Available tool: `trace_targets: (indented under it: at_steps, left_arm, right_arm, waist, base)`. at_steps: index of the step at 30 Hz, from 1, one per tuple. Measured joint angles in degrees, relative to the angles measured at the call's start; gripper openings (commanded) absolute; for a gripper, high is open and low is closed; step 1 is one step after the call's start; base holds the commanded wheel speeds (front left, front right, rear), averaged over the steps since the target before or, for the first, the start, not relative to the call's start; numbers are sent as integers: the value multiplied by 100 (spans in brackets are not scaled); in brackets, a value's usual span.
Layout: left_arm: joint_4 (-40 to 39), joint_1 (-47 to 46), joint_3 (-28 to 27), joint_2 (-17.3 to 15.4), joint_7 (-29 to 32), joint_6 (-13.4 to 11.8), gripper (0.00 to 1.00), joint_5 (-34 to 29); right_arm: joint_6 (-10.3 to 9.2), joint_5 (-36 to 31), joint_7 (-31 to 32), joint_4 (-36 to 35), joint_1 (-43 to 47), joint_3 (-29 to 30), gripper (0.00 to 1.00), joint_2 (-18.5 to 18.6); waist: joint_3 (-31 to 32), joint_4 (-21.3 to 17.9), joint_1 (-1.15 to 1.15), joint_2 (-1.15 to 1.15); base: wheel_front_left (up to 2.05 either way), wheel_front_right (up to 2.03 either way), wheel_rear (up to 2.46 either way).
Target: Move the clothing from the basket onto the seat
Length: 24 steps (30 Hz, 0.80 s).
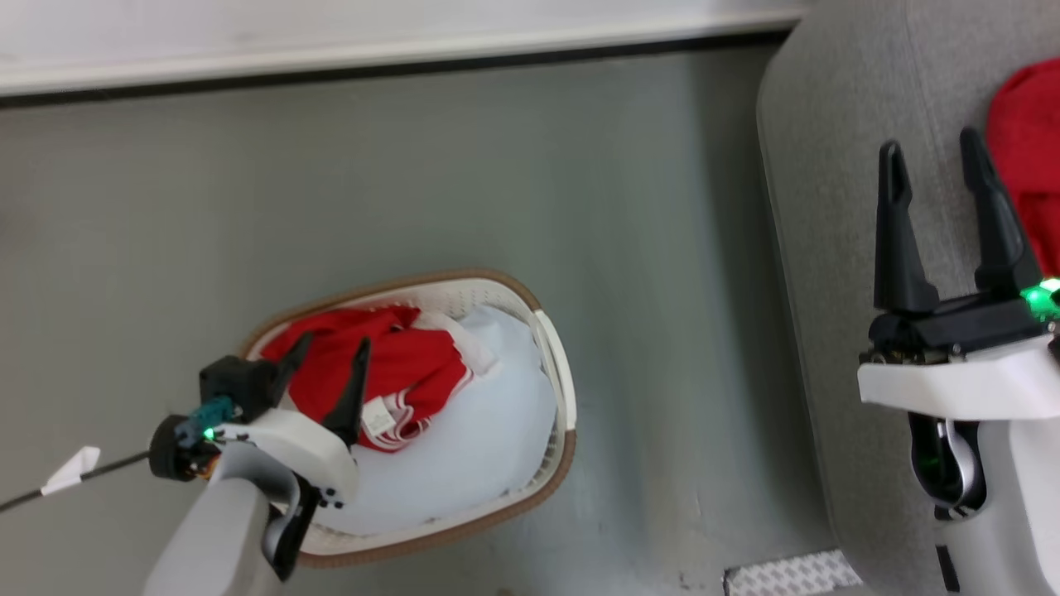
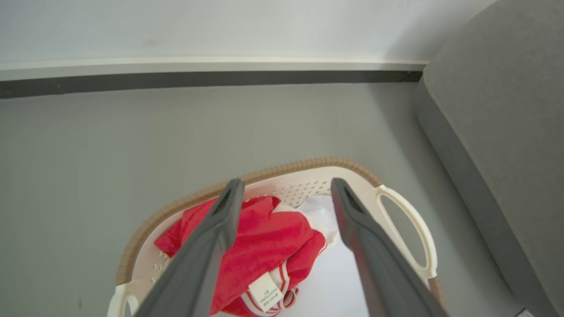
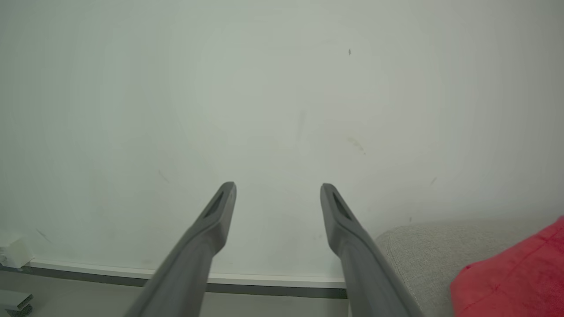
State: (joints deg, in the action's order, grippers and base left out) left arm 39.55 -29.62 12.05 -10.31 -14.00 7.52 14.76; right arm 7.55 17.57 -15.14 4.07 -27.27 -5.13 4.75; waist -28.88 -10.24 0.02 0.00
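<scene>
red clothing (image 1: 397,364) sits bunched at one end of the basket (image 1: 566,463), striped trim and small white tag (image 2: 265,293) facing up, lying on a pale pad (image 1: 489,439). a red cushion (image 1: 1027,141) is over on the seat (image 1: 828,165), well apart from the basket across bare floor (image 1: 646,248). left gripper (image 1: 331,343) hovers right over the heap, fingers spread wide, nothing in them. right gripper (image 1: 929,145) is up by the seat, fingers apart too, empty.

now the risks, as i read it: go down too deep and the pad gets pinched along with the fabric and comes out too. pinch only the tag or the trim and the cloth likely slips free, dropping onto that floor mid-carry. drift toward the rim and a fingertip could catch the perforated wall and drag or tip the basket.
</scene>
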Motion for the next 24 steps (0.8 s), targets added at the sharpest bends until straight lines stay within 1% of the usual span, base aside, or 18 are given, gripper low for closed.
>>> trace_targets:
  at_steps: [7, 10, 15, 20, 24]
  left_arm:
    - [1135, -711, 557, -270, 158, 1, 100, 247]
    - [1570, -975, 860, -383, 305, 1, 100, 327]
    - [2206, -1425, 1169, -524, 579, 1, 100, 497]
    - [2621, -1881, 1418, -743, 631, 1, 100, 489]
    - [2873, -2126, 1588, -815, 728, 1, 100, 490]
  right_arm:
    - [0, 19, 0, -207, -337, -24, 100, -127]
    - [0, 34, 0, -261, -433, -8, 100, -154]
    - [0, 62, 0, -368, -567, 12, 100, -171]
    - [0, 231, 0, -450, -641, -18, 100, -174]
    - [0, 332, 0, -490, -660, -23, 100, -174]
  waist:
    - [-637, -281, 0, 0]
    - [-900, -405, 0, 0]
    - [-1316, -604, 0, 0]
    - [-1692, -803, -1, 0]
    - [-1948, -946, -1, 0]
  base:
    - [0, 0, 0]
    - [0, 0, 0]
    - [0, 0, 0]
    - [0, 0, 0]
    - [0, 0, 0]
